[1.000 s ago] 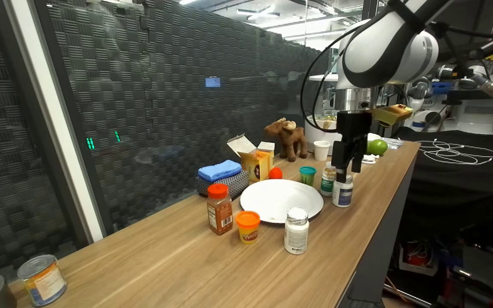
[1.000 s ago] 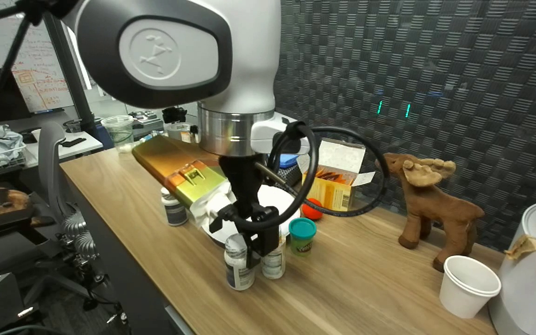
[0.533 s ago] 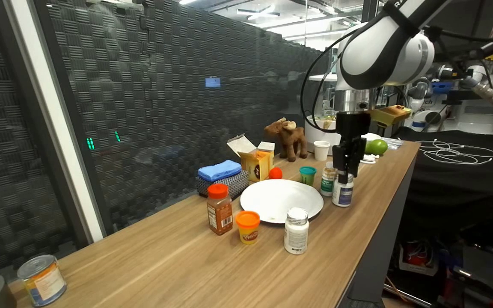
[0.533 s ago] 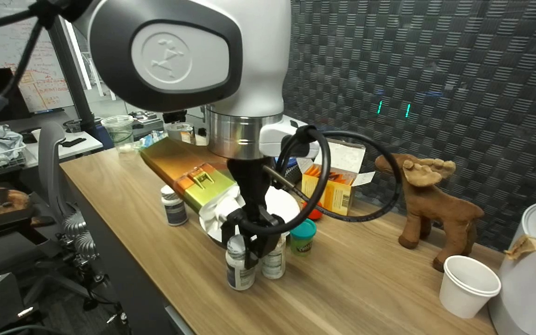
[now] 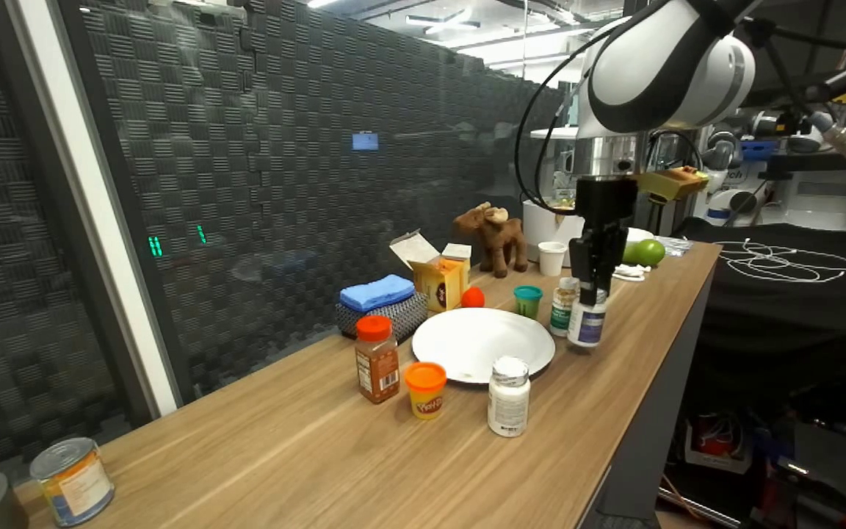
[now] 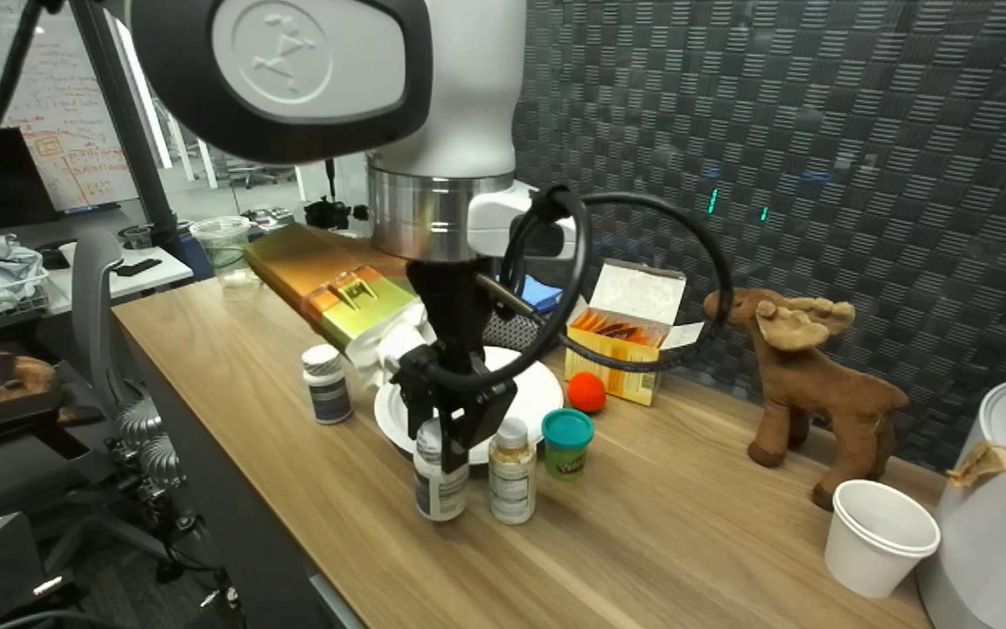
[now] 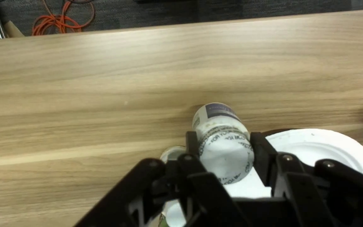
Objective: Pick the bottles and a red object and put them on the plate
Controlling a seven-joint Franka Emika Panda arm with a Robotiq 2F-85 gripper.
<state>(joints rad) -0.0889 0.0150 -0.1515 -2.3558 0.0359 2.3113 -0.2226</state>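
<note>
The gripper (image 7: 224, 142) holds a white bottle (image 5: 586, 328) by its top, jaws against both sides; just beside the gripper is a green-labelled bottle (image 6: 512, 485), near it the plate (image 5: 478, 342) and a green tub (image 6: 566, 444), farther out the red ball (image 6: 587, 392), and well apart from the gripper a second white bottle (image 5: 509, 404) and a brown jar (image 5: 377, 369)

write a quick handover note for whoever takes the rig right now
Tool: closed on the purple-label white bottle near its top; the bottle seems slightly off the table.
Waiting: green-label bottle, second white bottle and red-brown bottle stand around the plate; red ball sits by the yellow box.
Done: one bottle gripped; none on the plate yet.
Left: set this bottle on the plate, then bring the others and the red ball.
</note>
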